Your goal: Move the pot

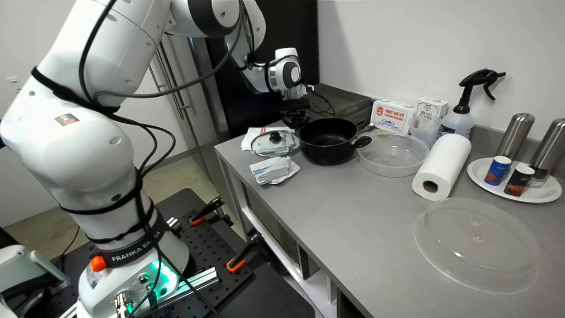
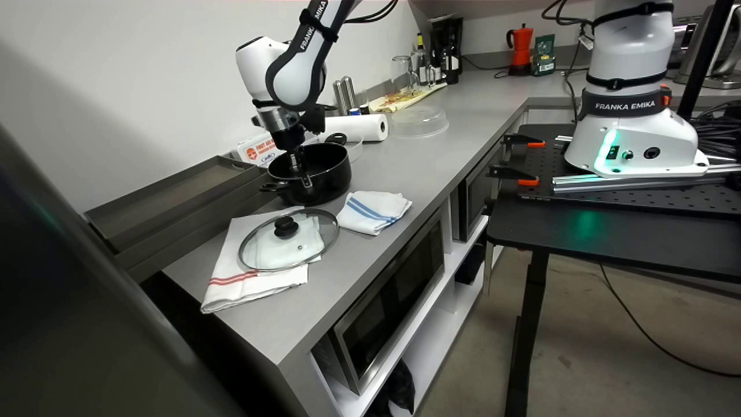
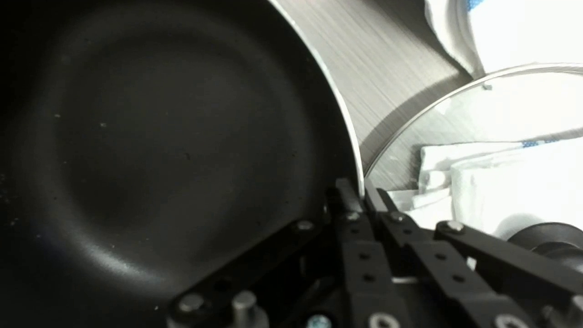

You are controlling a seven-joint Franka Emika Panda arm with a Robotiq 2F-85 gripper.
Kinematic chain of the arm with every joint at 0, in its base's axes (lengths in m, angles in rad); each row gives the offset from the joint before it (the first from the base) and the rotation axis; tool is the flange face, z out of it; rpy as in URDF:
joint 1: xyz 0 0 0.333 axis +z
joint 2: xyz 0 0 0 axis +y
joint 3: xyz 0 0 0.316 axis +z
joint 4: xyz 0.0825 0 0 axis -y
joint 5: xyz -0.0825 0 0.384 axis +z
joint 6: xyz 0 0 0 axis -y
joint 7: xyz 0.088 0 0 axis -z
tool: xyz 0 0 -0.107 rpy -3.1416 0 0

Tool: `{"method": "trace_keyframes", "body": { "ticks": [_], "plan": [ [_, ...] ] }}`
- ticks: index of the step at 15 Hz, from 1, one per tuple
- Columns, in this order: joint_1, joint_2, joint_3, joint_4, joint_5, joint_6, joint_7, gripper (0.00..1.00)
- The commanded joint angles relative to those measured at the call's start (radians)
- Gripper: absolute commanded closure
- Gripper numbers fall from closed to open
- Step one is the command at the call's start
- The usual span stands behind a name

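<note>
The wide black pot (image 1: 327, 152) stands upright on the grey counter in both exterior views, also here (image 2: 331, 184). One loop handle points toward the clear plastic bowl. In the wrist view its dark, bare inside (image 3: 182, 136) fills the left half. My gripper (image 3: 360, 190) straddles the pot's rim, one finger inside and one outside, closed on the thin wall. In an exterior view the gripper (image 2: 305, 178) reaches down at the pot's lid-side wall. It also shows in an exterior view (image 1: 296, 123), where the fingertips are hard to make out.
The glass lid (image 2: 266, 255) lies on a red-striped towel (image 2: 243, 289) close beside the pot. A blue-striped towel (image 1: 273, 170) lies near the counter edge. The clear bowl (image 1: 392, 161), paper towel roll (image 1: 443, 165) and dark tray box (image 2: 173, 214) stand around the pot.
</note>
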Motion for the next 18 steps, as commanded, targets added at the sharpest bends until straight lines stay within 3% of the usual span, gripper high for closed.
{"method": "trace_keyframes", "body": {
  "ticks": [1,2,3,4,14,18],
  "plan": [
    [0.007,0.010,-0.007,0.052,0.005,-0.038,-0.012,0.99],
    [0.008,0.011,-0.008,0.054,0.005,-0.040,-0.012,0.99],
    [0.008,0.011,-0.009,0.054,0.005,-0.040,-0.010,0.71],
    [0.008,0.011,-0.009,0.054,0.004,-0.040,-0.010,0.70],
    [0.008,0.008,-0.018,0.078,0.006,-0.032,0.000,0.00],
    [0.012,-0.026,-0.024,0.039,0.007,-0.016,0.031,0.00]
  ]
}}
